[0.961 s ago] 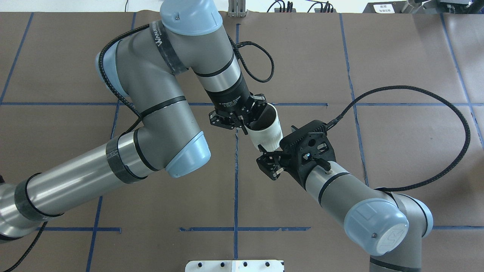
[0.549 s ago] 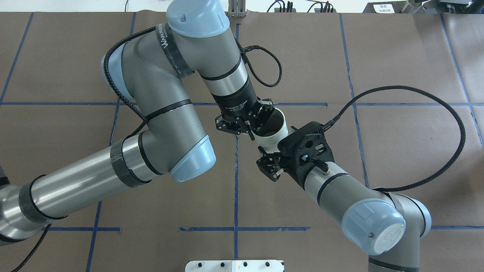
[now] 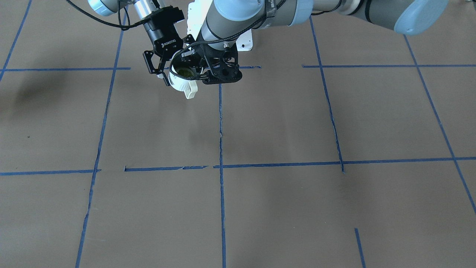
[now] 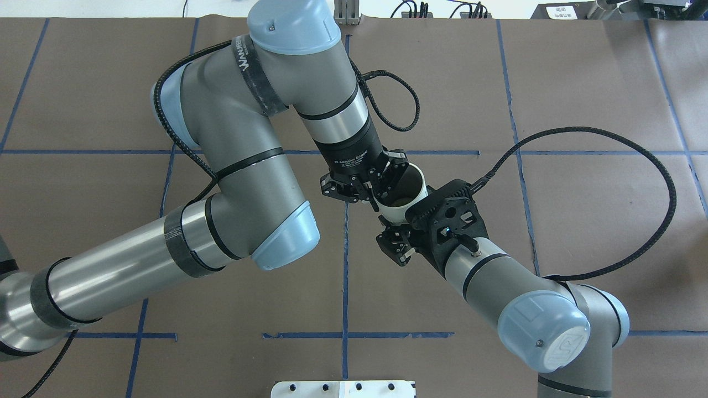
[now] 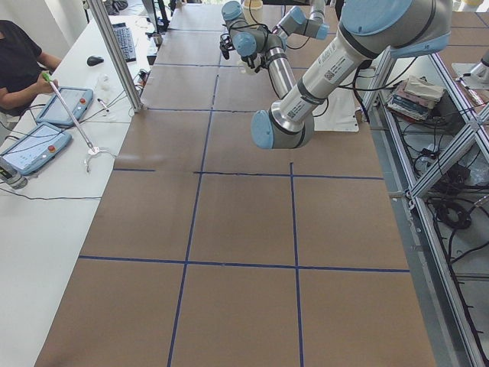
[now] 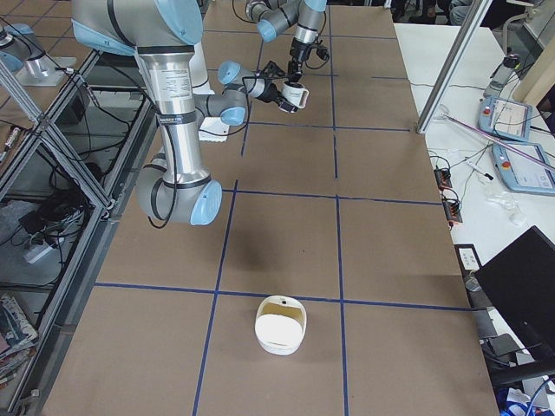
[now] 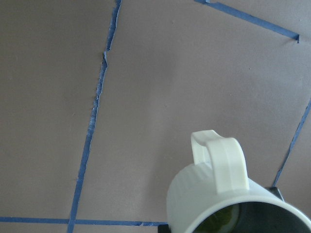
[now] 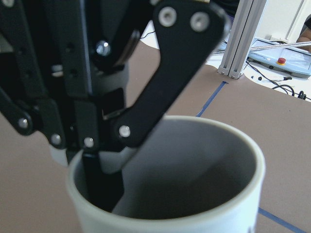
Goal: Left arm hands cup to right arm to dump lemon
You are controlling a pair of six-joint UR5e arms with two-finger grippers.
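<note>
The white ribbed cup [image 4: 410,198] hangs mouth-up above the table's middle. My left gripper [image 4: 369,193] is shut on its rim, with one finger [image 8: 102,184] inside the cup [image 8: 252,170]. The lemon [image 7: 221,221] lies yellow-green in the dark bottom of the cup [image 7: 214,194], whose handle points away from the camera. It also shows dimly as the lemon [image 3: 184,72] inside the cup [image 3: 180,85] in the front view. My right gripper [image 4: 397,243] is open right at the cup's wall; contact cannot be told. In the front view my right gripper [image 3: 163,72] flanks the cup's side opposite my left gripper [image 3: 199,70].
A white bowl-like container [image 6: 280,325] sits on the brown table [image 4: 581,232] near its right end. A white base plate [image 4: 343,389] lies at the near edge. A person sits at a side desk with tablets [image 5: 65,105] beyond the table's far side.
My left arm has carried the cup to the right and nearer to the right gripper, and the cup's mouth now faces more upward. The right arm has hardly moved.
</note>
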